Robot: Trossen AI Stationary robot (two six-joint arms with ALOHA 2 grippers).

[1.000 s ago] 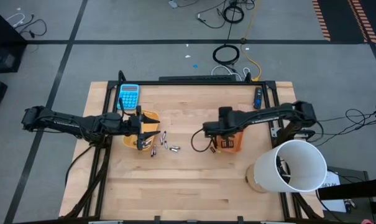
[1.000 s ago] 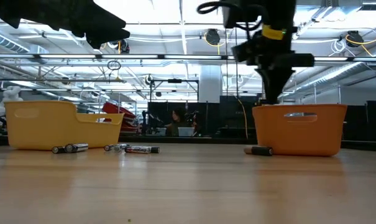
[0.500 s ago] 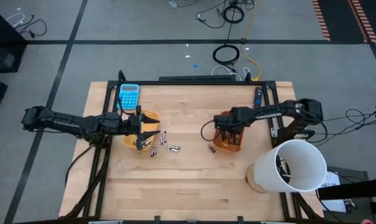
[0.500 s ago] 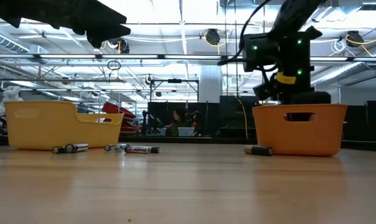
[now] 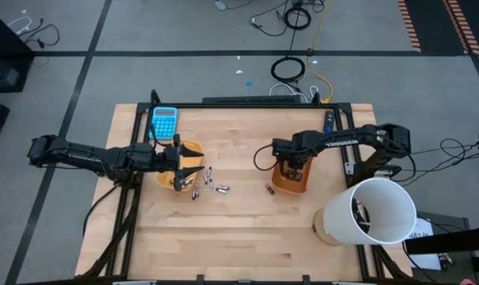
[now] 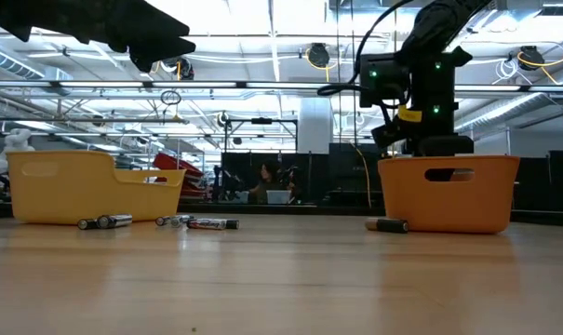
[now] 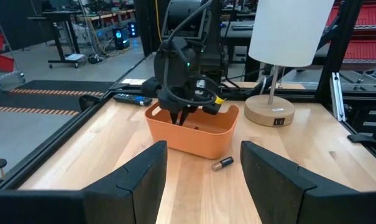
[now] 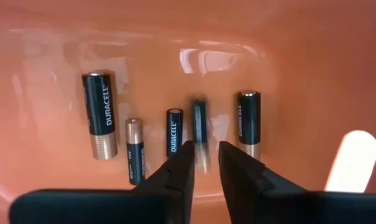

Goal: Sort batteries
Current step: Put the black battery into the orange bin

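1. At the table's left, the left gripper hangs over the near edge of a yellow tray, its two fingers spread wide with nothing between them.
2. Just right of that tray, a loose cluster of batteries lies on the bare wooden table; the low view shows them in a row in front of the yellow tray.
3. Farther right, a single battery rests on the wood just beside the orange tray, touching nothing; it also shows in the left wrist view.
4. The right gripper points down into the orange tray. Its fingers stand slightly parted and grip nothing.
5. Inside the orange tray, five batteries in the tray lie side by side on the floor, one of them blurred just beyond the fingertips.
6. A white lamp stands at the table's right corner, a blue calculator at the far left.
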